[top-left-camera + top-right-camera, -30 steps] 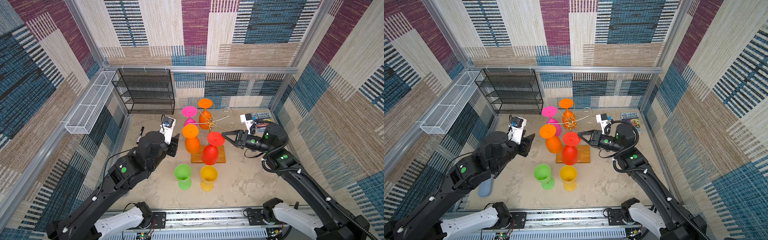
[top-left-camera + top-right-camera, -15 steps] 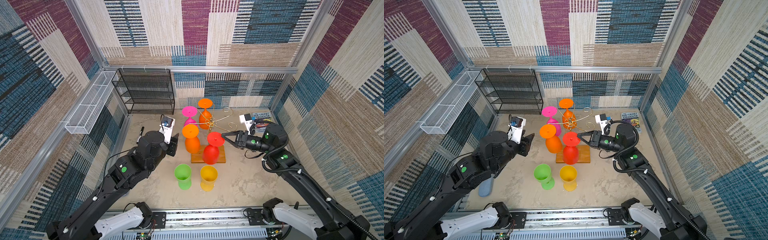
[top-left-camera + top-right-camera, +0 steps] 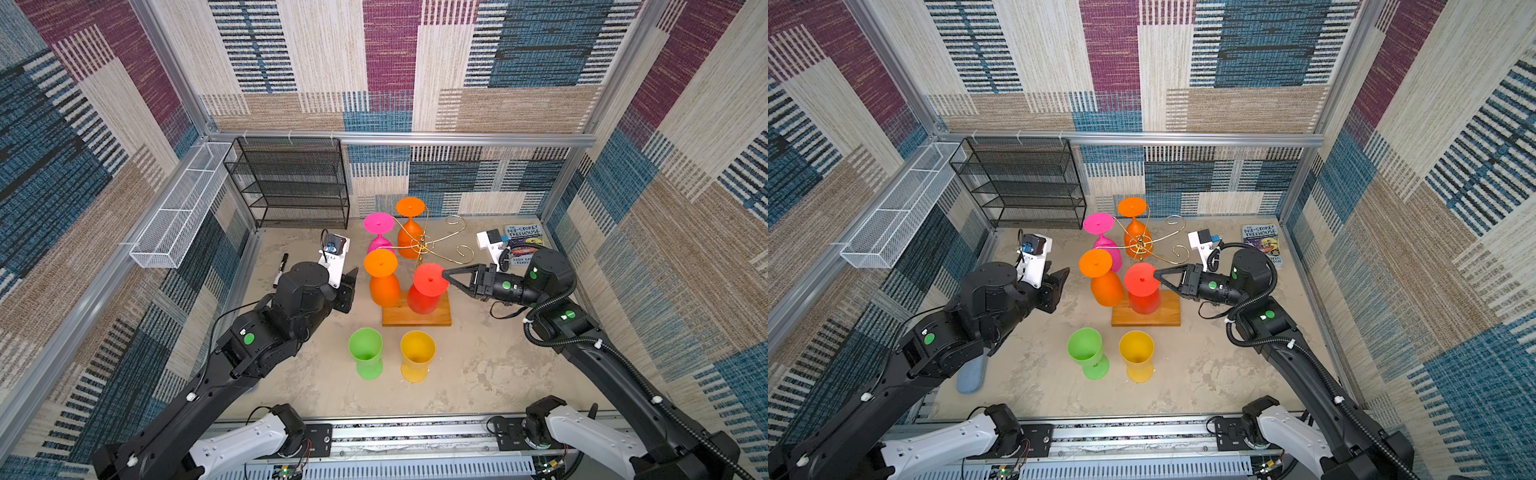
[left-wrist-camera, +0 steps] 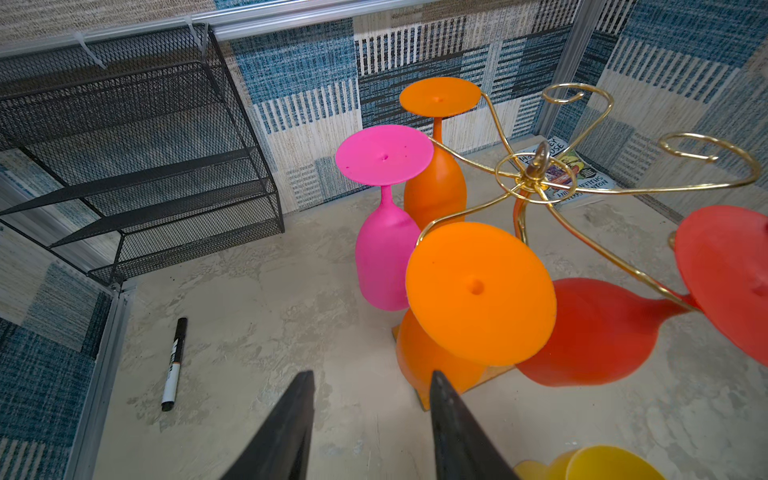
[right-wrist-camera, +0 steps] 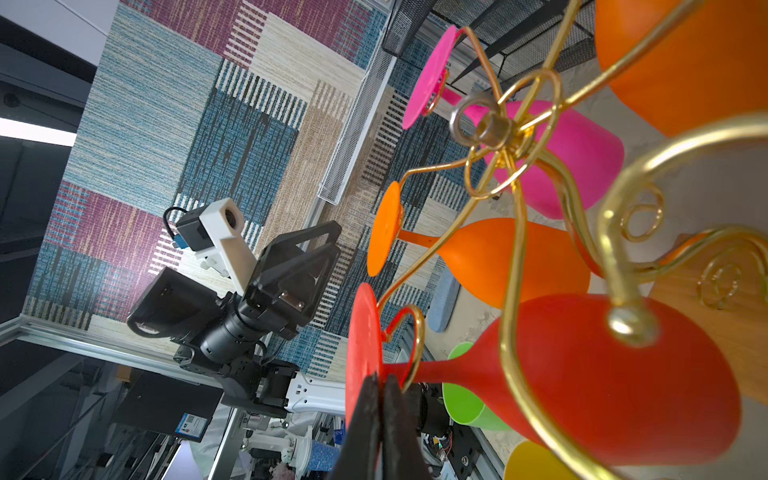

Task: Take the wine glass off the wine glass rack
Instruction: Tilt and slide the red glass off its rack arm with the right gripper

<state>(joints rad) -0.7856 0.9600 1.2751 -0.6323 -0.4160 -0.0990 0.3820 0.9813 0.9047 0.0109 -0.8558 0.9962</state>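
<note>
The wine glass rack point(image 3: 422, 243) point(image 3: 1139, 243) is a gold wire tree on a wooden base point(image 3: 440, 316). A red wine glass point(image 3: 424, 297) point(image 5: 602, 374) hangs upside down from its front arm. My right gripper point(image 3: 445, 274) point(image 3: 1156, 274) point(image 5: 380, 380) is shut on the rim of that glass's flat foot, and the wire hook still circles the stem. Two orange glasses point(image 3: 382, 282) point(image 3: 409, 232) and a pink one point(image 3: 378, 237) hang on other arms. My left gripper point(image 3: 351, 282) point(image 4: 371, 378) hovers left of the rack, open and empty.
A green glass point(image 3: 365, 353) and a yellow glass point(image 3: 417, 355) stand upright in front of the base. A black mesh shelf point(image 3: 291, 183) and a white basket point(image 3: 178, 208) are at the back left. A marker point(image 3: 280, 270) lies left, a book point(image 3: 523, 245) back right.
My right gripper's fingers have closed onto the edge of the red glass's foot. The left arm and the other glasses have not moved, but the red glass's bowl has swung backward.
</note>
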